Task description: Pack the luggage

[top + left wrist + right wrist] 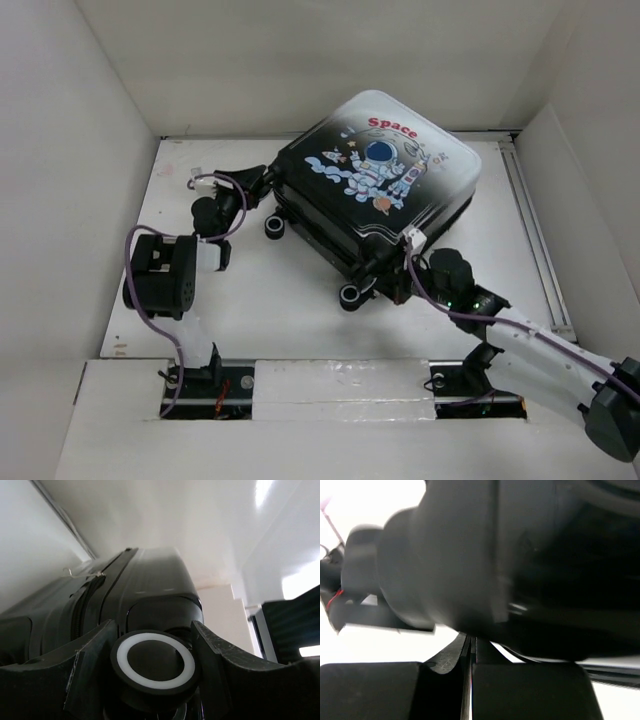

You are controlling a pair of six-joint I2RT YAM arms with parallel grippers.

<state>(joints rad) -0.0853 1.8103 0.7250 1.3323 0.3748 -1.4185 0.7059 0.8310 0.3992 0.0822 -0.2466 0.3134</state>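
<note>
The luggage lies shut on the white table, with its astronaut and red "Space" print facing up. My left gripper is at its far left corner. In the left wrist view my left gripper is closed round a black wheel with a white ring, with the dark shell behind it. My right gripper is tucked against the near corner. In the right wrist view my right gripper has its fingers pressed together, just below the blurred dark corner of the luggage.
Two more wheels stick out on the luggage's near left side. White walls enclose the table on the left, back and right. A metal rail runs along the right side. A white taped strip crosses the near edge between the arm bases.
</note>
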